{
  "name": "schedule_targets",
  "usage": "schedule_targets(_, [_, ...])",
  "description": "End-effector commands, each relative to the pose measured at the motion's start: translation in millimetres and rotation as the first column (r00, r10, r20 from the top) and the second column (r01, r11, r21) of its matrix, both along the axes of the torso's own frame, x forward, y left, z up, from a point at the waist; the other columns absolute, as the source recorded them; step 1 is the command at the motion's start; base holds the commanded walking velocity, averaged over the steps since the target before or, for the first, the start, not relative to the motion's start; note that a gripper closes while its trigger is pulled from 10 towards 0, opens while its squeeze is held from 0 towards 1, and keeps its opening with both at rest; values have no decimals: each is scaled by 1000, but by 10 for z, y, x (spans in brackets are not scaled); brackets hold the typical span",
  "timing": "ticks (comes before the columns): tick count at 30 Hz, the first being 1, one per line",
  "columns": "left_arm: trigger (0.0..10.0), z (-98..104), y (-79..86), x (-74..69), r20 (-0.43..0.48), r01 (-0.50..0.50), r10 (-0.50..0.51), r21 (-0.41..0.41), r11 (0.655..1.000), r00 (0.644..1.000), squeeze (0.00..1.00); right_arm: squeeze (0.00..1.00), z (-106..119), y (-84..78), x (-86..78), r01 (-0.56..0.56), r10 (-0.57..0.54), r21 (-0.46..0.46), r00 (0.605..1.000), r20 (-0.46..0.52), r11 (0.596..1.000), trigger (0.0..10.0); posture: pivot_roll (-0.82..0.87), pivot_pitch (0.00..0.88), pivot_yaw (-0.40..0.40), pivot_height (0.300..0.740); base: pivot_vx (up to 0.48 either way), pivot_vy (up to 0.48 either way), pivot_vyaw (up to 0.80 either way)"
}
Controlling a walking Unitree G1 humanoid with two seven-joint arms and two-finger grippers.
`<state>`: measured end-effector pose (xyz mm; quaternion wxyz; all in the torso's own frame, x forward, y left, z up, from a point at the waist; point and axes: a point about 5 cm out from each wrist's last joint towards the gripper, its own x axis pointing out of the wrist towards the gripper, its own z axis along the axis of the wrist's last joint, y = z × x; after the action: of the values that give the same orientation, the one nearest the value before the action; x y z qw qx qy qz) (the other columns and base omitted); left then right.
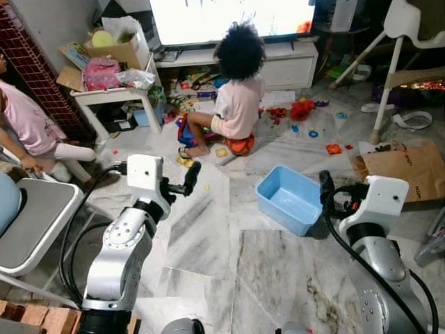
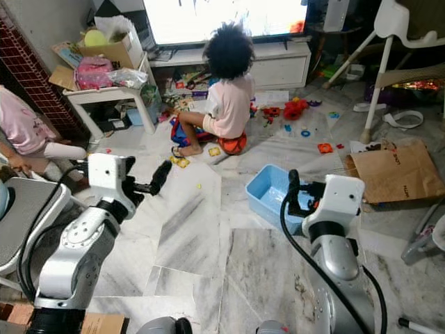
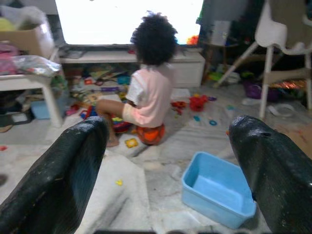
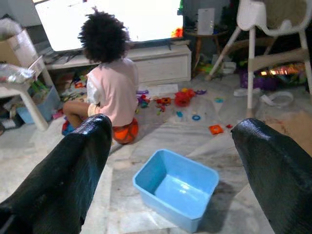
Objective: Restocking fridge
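We see no fridge in any view; the task's thing nearest the grippers is a light blue plastic bin [image 1: 288,199], which sits empty on the marble floor [image 1: 208,250], just ahead of the right gripper [image 1: 325,186] and well to the right of the left gripper [image 1: 190,175].

Both arms are raised forward at about the same height. In the left wrist view, the left gripper's fingers [image 3: 58,180] stand wide apart with nothing between them. In the right wrist view, the right gripper's fingers [image 4: 63,180] are likewise spread wide and hold nothing, and the bin lies on the floor between and beyond them.

Beyond the bin, a child [image 1: 236,90] in a pink shirt sits on the floor facing a bright television [image 1: 229,17] on a low white cabinet [image 1: 285,66]. Small toys [image 1: 299,110] lie scattered around the child. A white side table [image 1: 115,101] with a cardboard box [image 1: 122,49] stands to the left. A flattened brown paper bag [image 1: 403,170] lies to the right of the bin, near a white high chair [image 1: 400,42]. A second person [image 1: 28,132] in pink sits at the far left beside a grey chair [image 1: 35,223].
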<state>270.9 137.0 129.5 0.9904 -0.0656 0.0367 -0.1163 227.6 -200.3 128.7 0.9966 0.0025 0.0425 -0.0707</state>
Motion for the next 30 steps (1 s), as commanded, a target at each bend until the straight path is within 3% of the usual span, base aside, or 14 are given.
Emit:
schedule_targets(1, [10000, 15, 81, -29, -22, -45, 45, 21, 999, 999, 0, 0, 40, 29, 6, -38, 38, 15, 999, 2, 999, 10000, -74, 0, 67, 740, 0, 0, 0])
schedule_targets(6, [10000, 9, 139, -109, -5, -97, 97, -2, 995, 995, 0, 0, 42, 53, 64, -96, 96, 4, 995, -20, 995, 10000, -47, 0, 6, 740, 0, 0, 0])
schedule_targets(13, [10000, -27, 128, -153, -24, -111, 111, -23, 994, 994, 0, 0, 67, 62, 124, -118, 119, 8, 993, -23, 993, 10000, -46, 0, -12, 740, 0, 0, 0])
schedule_targets(25, [10000, -81, 217, -353, -41, -69, 73, 79, 994, 997, 0, 0, -31, 69, -154, -141, 144, 63, 988, -60, 988, 10000, -47, 0, 20, 740, 0, 0, 0])
schedule_targets(30, [10000, -52, 178, -334, -31, -24, 25, 51, 998, 999, 0, 0, -98, -17, -207, -74, 82, 84, 992, -95, 994, 10000, -62, 0, 38, 740, 0, 0, -595])
